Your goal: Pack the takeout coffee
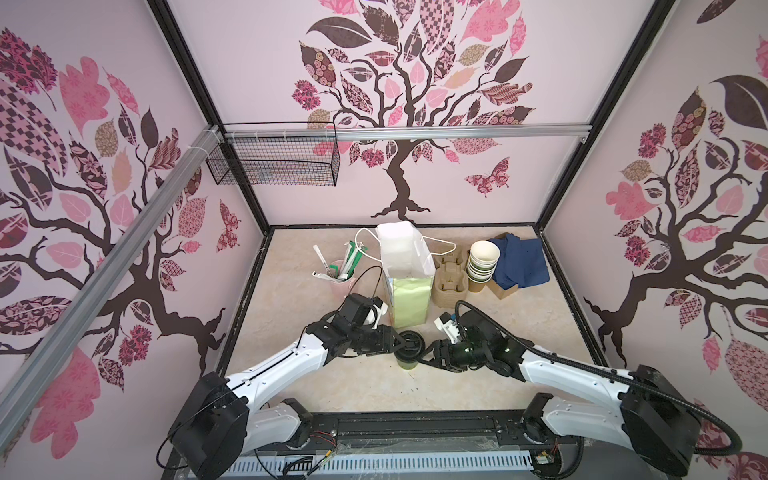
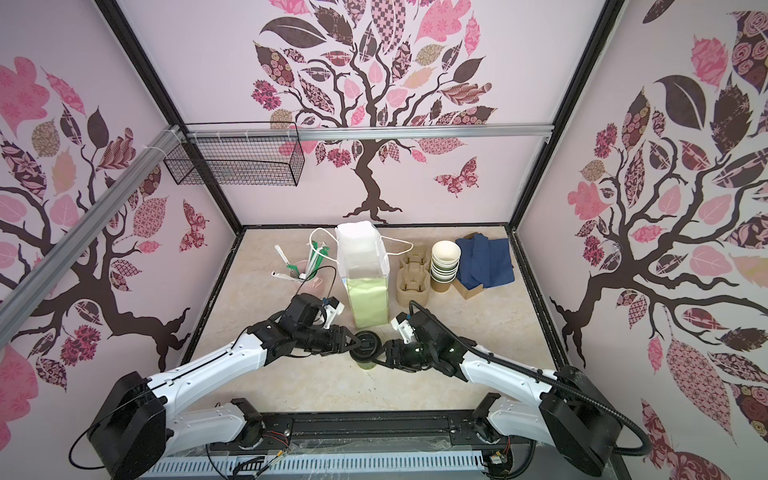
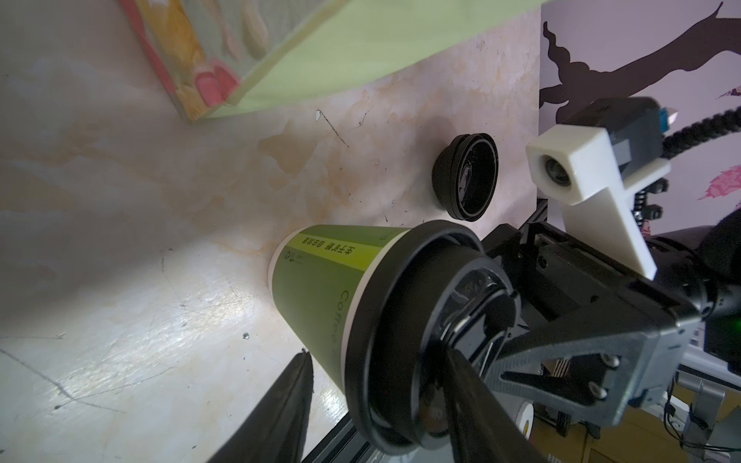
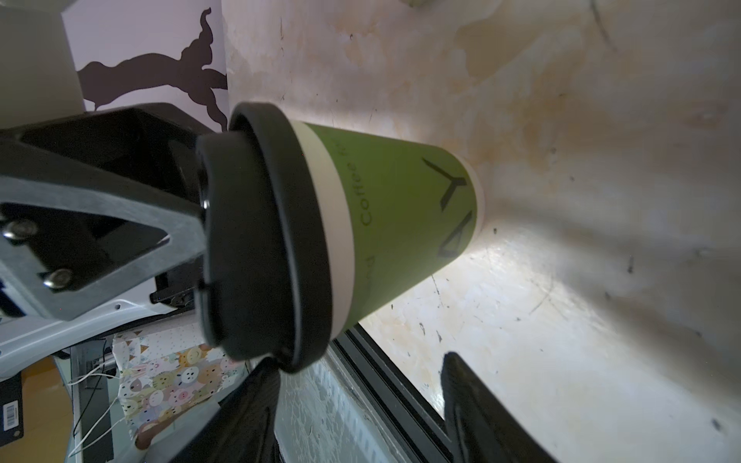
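While the takeout coffee [image 1: 405, 364] stands just in front of the paper bag [image 1: 409, 299], you have the left gripper [image 1: 397, 343] and right gripper [image 1: 428, 354] flanking its lid [image 1: 411, 342], both with jaws apart, seemingly to steady it.

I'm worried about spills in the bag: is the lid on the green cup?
On. A black lid caps the takeout coffee, seated around its rim; it stands upright on the table.
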Motion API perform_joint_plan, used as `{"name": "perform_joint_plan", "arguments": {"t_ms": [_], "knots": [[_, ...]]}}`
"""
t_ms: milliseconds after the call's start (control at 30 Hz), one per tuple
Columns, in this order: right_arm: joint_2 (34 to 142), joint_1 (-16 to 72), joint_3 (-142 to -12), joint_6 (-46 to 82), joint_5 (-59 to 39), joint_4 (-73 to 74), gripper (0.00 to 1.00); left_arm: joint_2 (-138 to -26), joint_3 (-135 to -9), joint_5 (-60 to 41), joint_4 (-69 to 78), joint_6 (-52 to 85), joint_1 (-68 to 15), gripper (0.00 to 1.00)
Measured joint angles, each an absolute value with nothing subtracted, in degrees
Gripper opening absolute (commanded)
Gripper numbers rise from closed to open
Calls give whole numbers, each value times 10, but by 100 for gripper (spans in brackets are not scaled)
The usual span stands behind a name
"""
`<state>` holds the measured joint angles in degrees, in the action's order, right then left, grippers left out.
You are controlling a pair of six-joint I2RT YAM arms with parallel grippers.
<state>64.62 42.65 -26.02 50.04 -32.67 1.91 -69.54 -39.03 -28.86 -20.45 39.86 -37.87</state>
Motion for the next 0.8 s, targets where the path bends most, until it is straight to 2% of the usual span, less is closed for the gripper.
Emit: {"name": "perform_joint_plan", "arguments": {"t_ms": [133,300,467,800], "knots": [[594,423,-249,522,-325,17,46,-695,-390,-290,-203,394,-379,52],[567,420,-238,562,-322,48,42,-696,-390,-292,-201,390,-379,51],[580,419,-221,595,-326,74,34,-696,-390,-294,-200,389,-379,49],[613,419,-221,614,-332,120,25,-700,-395,-297,-205,380,-378,48]]}}
